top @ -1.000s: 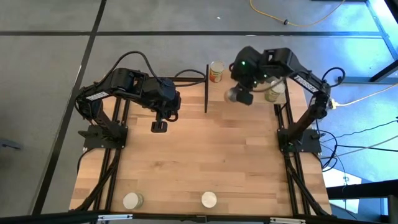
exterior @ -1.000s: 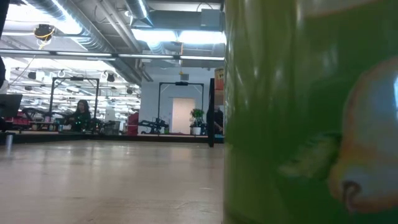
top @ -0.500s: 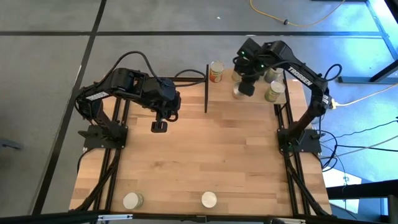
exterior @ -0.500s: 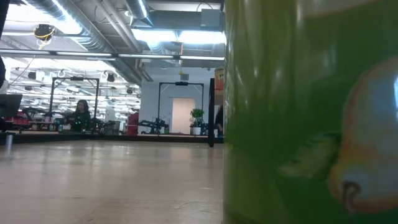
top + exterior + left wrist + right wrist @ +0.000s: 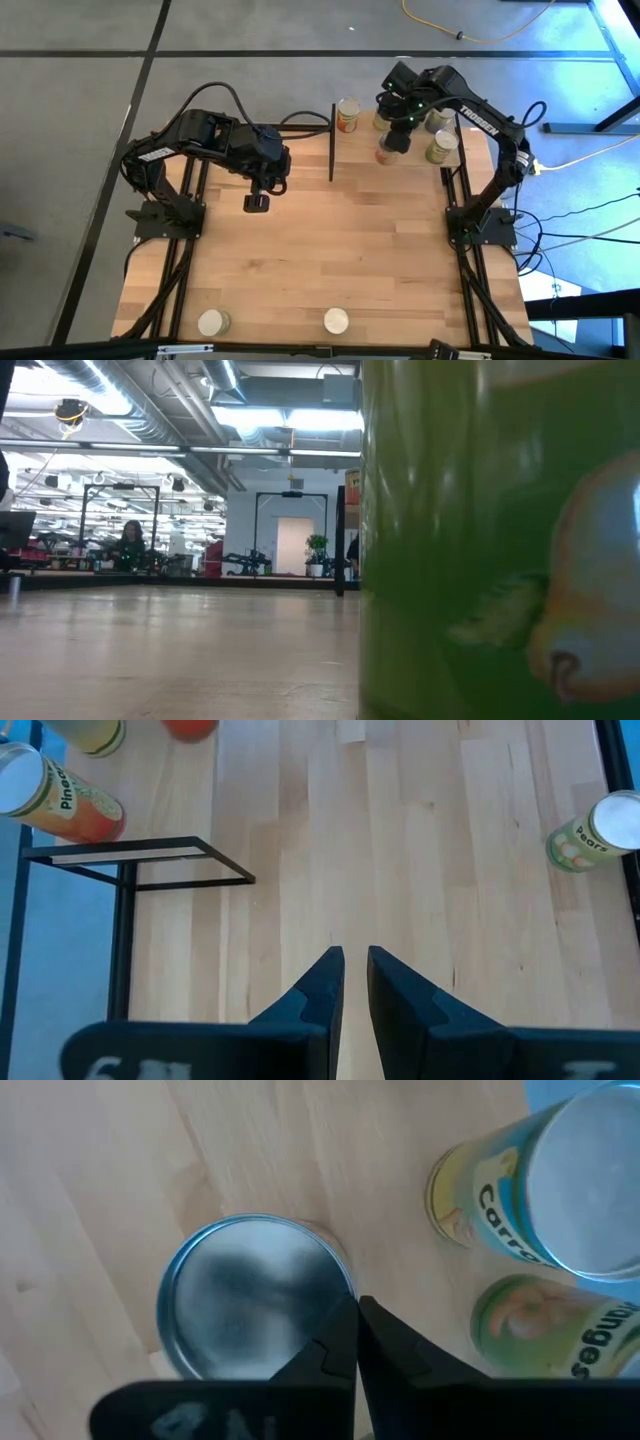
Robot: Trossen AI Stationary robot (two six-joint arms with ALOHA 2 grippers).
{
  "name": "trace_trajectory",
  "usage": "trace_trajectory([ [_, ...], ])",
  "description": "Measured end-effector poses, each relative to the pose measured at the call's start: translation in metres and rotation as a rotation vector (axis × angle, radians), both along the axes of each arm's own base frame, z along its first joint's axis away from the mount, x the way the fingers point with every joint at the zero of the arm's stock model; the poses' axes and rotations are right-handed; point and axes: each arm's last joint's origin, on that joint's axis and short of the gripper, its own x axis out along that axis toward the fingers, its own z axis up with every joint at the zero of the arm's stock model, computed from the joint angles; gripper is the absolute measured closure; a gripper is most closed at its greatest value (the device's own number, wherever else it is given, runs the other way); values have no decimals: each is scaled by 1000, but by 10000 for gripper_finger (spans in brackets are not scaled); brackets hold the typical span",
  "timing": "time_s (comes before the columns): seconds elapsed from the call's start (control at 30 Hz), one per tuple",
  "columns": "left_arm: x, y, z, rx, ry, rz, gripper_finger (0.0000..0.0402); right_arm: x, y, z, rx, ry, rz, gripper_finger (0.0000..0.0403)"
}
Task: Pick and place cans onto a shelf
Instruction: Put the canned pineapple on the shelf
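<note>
The right gripper [image 5: 392, 143] has lowered its can [image 5: 255, 1298] onto the shelf [image 5: 395, 168] beside 4 others — fingers nearly together above its lid, so this placement looks done — while the left gripper [image 5: 256, 203] waits, fingers narrow and empty.

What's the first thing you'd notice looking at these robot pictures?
A giant green can fills the right half of the low view, standing right against that camera. At the table's far side, the right end effector hangs over a shiny-topped can beside other cans on the shelf. The left end effector waits over bare wood.
</note>
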Motion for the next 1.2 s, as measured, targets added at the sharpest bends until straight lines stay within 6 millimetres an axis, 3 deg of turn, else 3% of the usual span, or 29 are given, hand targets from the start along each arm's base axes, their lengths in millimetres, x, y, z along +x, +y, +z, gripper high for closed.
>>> trace_trajectory([
  [0.4,0,9,0,0,0,33,360,0,-4,0,-99,40,-29,387],
  [1.2,0,11,0,0,0,41,360,-1,-3,0,-90,54,-26,385],
])
